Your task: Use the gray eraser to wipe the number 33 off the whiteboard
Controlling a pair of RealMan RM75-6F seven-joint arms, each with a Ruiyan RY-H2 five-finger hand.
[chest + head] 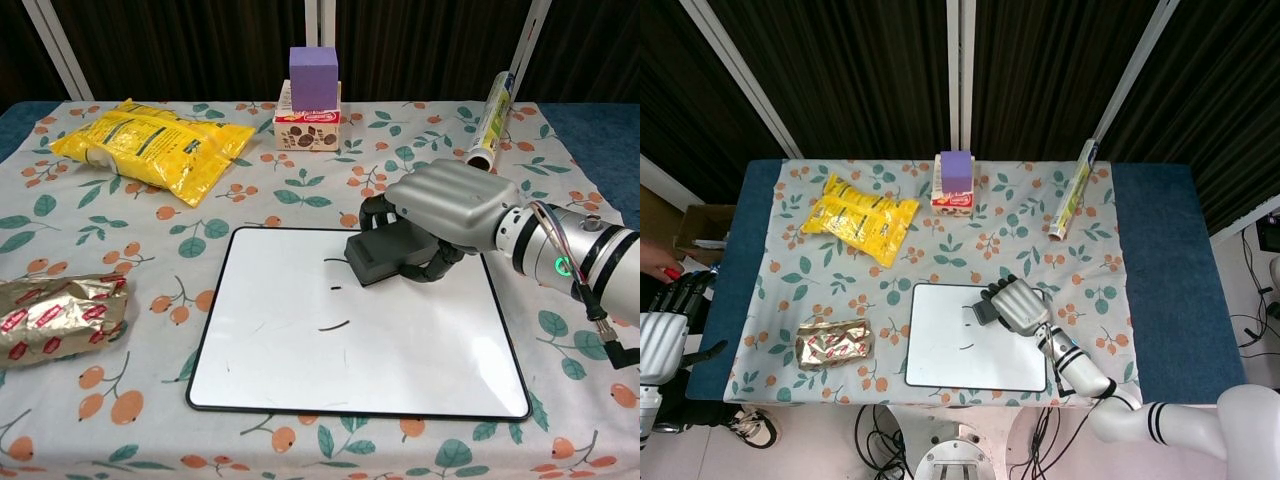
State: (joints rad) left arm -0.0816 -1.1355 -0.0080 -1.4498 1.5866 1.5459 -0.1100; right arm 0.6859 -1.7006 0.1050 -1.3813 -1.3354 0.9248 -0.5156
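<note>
The whiteboard lies on the flowered cloth near the table's front edge. Only short black strokes remain near its middle. My right hand grips the gray eraser and presses it on the board's far edge. My left hand hangs off the table's left side, holding nothing, its dark fingers loosely apart; only the head view shows it.
A yellow snack bag lies at the back left. A purple cube on a small box stands at the back centre, a foil roll at the back right. A crumpled wrapper lies left of the board.
</note>
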